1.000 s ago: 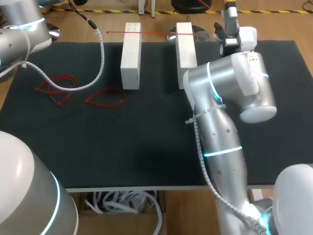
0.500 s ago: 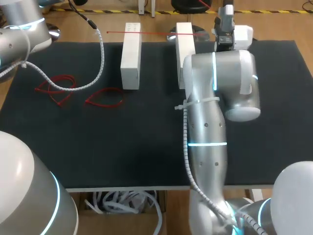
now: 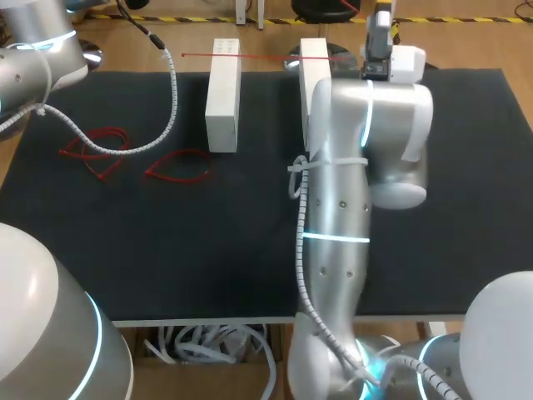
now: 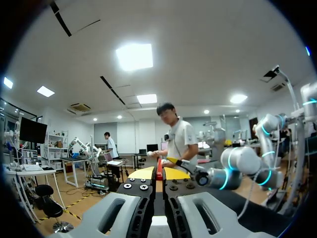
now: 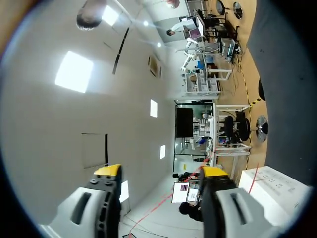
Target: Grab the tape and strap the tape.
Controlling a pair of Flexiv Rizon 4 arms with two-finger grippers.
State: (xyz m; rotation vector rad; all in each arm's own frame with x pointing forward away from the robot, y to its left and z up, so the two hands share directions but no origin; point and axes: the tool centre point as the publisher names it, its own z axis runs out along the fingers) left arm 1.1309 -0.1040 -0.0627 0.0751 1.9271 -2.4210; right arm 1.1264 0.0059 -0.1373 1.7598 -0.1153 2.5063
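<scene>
A thin red tape (image 3: 250,56) is stretched across the tops of two white blocks (image 3: 223,92) (image 3: 315,79) at the far side of the black mat. In the left wrist view my left gripper (image 4: 159,172) has its yellow tips pressed together on a red strip of that tape; in the head view this gripper is out of sight. My right gripper (image 3: 381,25) is at the tape's right end, past the right block. In its own view the right gripper (image 5: 161,171) has its fingers well apart, and the red tape (image 5: 163,201) runs ahead of them toward a white block (image 5: 277,186).
Two loose red straps (image 3: 93,148) (image 3: 179,165) lie on the left part of the black mat (image 3: 208,242). My left arm's cable (image 3: 171,100) hangs over the mat near the left block. My right arm (image 3: 341,208) stands over the mat's middle right.
My right arm has swung its elbow to the left, and its wrist has shifted slightly left toward the tape's right end. The tape, the blocks and the left arm have stayed put.
</scene>
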